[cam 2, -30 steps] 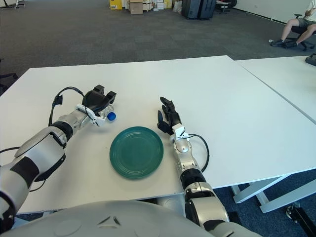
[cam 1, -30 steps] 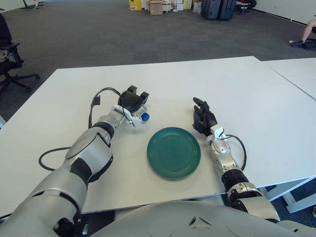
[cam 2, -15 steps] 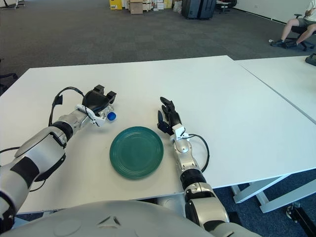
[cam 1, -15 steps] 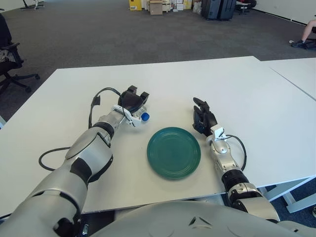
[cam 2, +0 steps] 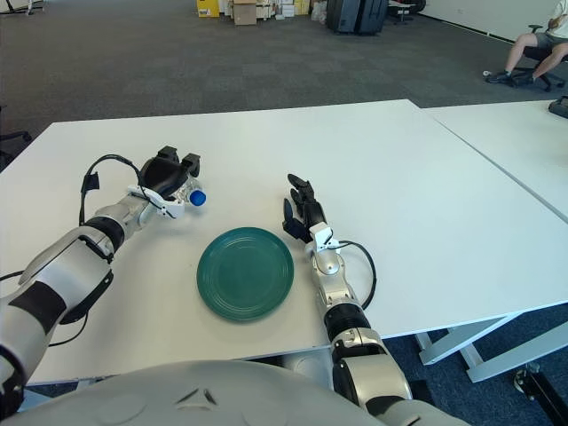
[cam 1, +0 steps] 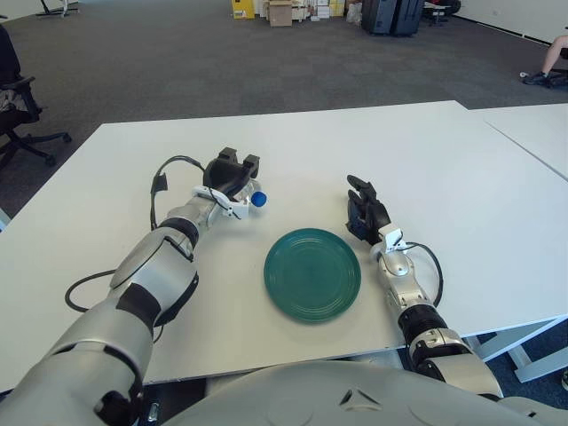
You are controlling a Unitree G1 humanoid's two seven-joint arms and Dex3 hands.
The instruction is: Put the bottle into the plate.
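Left hand (cam 1: pixel 229 180) has its fingers (cam 1: pixel 219 161) curled round the bottle (cam 1: pixel 248 197), blue cap (cam 1: pixel 258 200) pointing toward the plate. Bottle is well left of and beyond the green plate (cam 1: pixel 312 273), over the white tabletop (cam 1: pixel 426 160); can't tell if it's lifted clear. Suggest: lift enough to clear the rim, carry right and toward the robot, release only once over plate centre so it can't roll off. Left arm reaches forward, wrist turned inward. Right hand (cam 1: pixel 365 214) sits just right of the plate, fingers loosely extended, holding nothing.
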